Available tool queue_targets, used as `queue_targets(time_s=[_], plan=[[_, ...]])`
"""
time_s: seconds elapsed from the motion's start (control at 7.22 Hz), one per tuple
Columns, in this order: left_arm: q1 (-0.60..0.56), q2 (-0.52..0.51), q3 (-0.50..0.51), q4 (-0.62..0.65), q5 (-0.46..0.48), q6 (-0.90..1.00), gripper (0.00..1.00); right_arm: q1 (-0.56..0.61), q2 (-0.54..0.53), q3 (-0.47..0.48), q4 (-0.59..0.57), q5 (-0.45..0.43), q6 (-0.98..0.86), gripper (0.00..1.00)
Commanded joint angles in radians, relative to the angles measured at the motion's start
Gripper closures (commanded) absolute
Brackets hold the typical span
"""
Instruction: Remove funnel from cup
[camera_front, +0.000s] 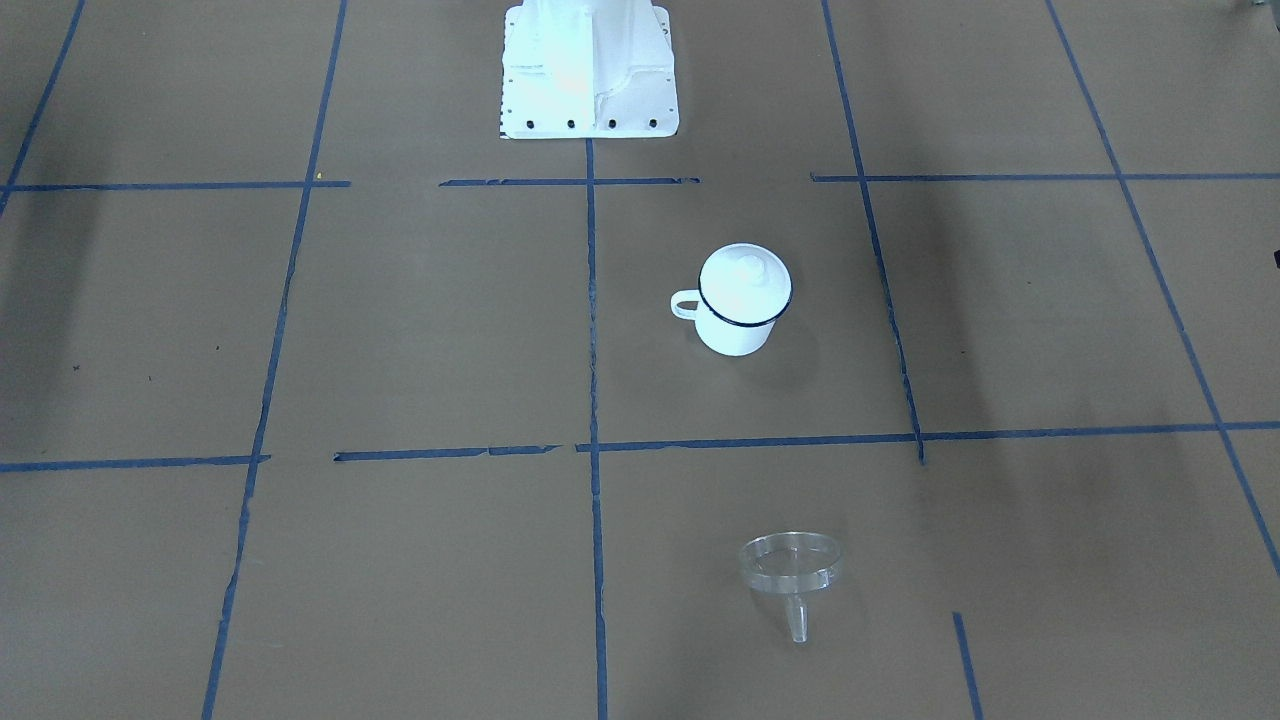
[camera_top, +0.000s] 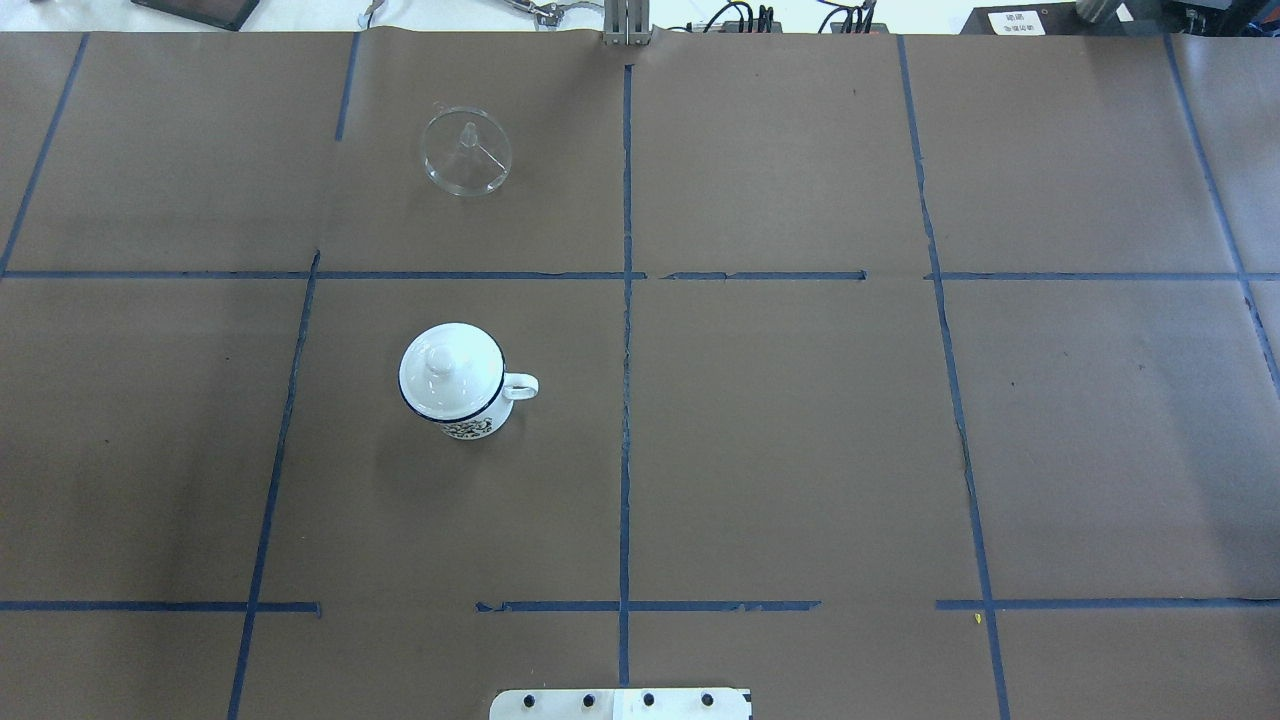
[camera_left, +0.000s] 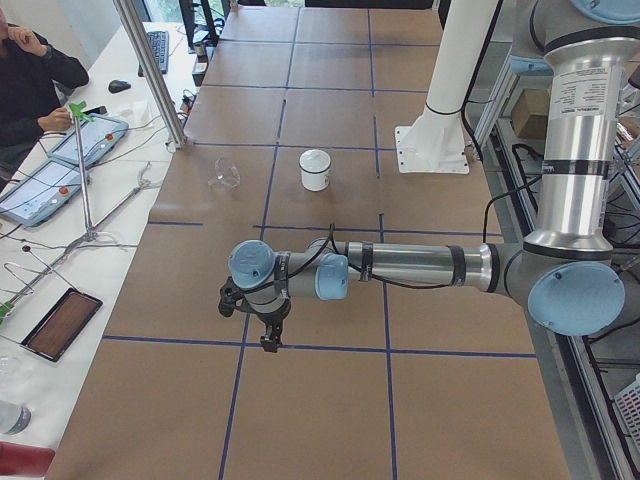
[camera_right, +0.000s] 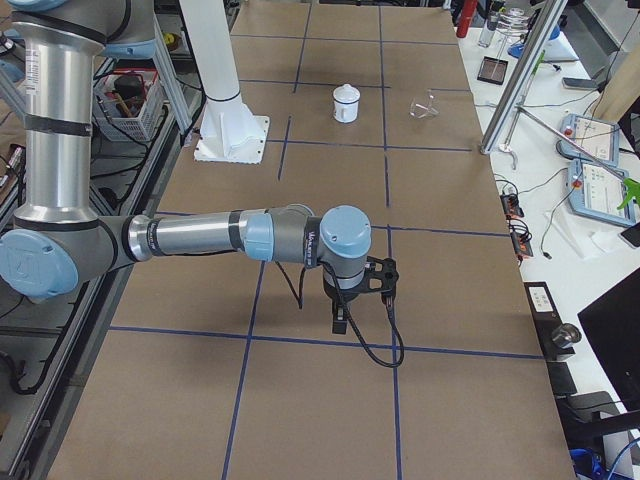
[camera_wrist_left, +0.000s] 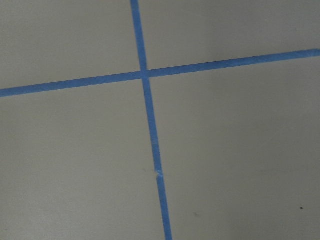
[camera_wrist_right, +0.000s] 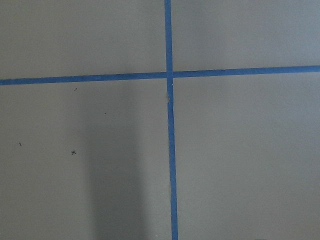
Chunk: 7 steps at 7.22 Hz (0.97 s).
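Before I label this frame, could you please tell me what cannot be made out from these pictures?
1. Inside of the cup: covered by the white lid in the overhead and front-facing views.
2. Left gripper and right gripper: shown only in side views, so open or shut cannot be told.
3. Dark print on the cup's side: too small in the overhead view to read.
4. Wrist views: only the taped table; the funnel lies outside them.

The left arm of silver metal tubes (camera_left: 410, 265) is wearing pale blue round joint caps and is ending in the black left gripper (camera_left: 270, 343). The matching right arm (camera_right: 190, 237) is trailing a thin black cable (camera_right: 396, 340) beside the black right gripper (camera_right: 340, 322). The white pedestal base (camera_front: 590, 70) is showing four dark screw holes.
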<state>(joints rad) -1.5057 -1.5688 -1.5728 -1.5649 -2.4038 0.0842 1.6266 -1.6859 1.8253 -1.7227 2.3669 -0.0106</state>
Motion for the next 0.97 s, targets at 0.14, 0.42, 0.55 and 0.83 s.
queue_targets(time_s=[0.14, 0.42, 0.55, 0.83], plan=[[-0.053, 0.003, -0.009, -0.003, 0.005, -0.006, 0.0, 0.007, 0.0, 0.002, 0.0, -0.002, 0.0, 0.0], [-0.064, 0.004, -0.012, -0.001, 0.005, -0.007, 0.0, 0.009, 0.0, 0.003, 0.0, 0.0, 0.0, 0.0], [-0.064, 0.004, -0.012, -0.001, 0.005, -0.007, 0.0, 0.009, -0.002, 0.012, 0.0, -0.002, 0.001, 0.0], [-0.064, 0.004, -0.012, -0.001, 0.005, -0.009, 0.0, 0.009, -0.002, 0.014, 0.0, -0.002, 0.006, 0.0]])
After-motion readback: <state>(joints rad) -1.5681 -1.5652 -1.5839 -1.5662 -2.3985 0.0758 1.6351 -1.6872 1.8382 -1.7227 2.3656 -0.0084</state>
